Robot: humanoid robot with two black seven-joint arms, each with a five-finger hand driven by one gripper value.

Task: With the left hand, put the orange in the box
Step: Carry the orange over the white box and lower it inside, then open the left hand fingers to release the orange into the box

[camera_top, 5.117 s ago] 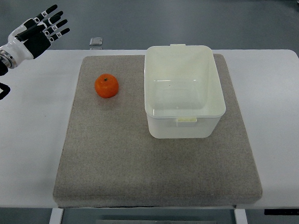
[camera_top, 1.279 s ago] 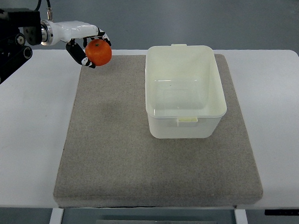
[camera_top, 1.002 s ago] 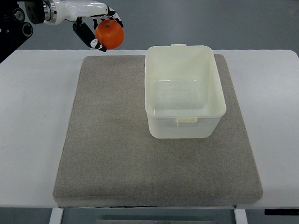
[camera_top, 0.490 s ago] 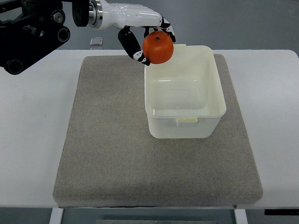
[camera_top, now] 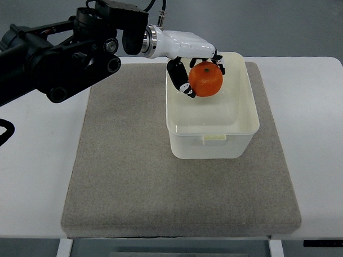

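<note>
The orange [camera_top: 206, 80] hangs over the open white plastic box [camera_top: 212, 127], above its far half. My left hand [camera_top: 196, 71] is shut on the orange, its fingers [camera_top: 181, 83] curled round the fruit's left and top sides. The black left arm [camera_top: 62, 53] stretches in from the picture's left edge across the mat's far corner. The box stands on the right half of the grey mat [camera_top: 127, 164], and the part of its inside that shows holds nothing. No right hand shows.
The grey mat lies on a white table [camera_top: 32, 167] whose front edge runs along the picture's bottom. The arm's shadow falls on the mat's far left part.
My left hand has carried the orange rightward and upward, from the mat left of the box to over the box's inside. The arm reaches further across the mat.
</note>
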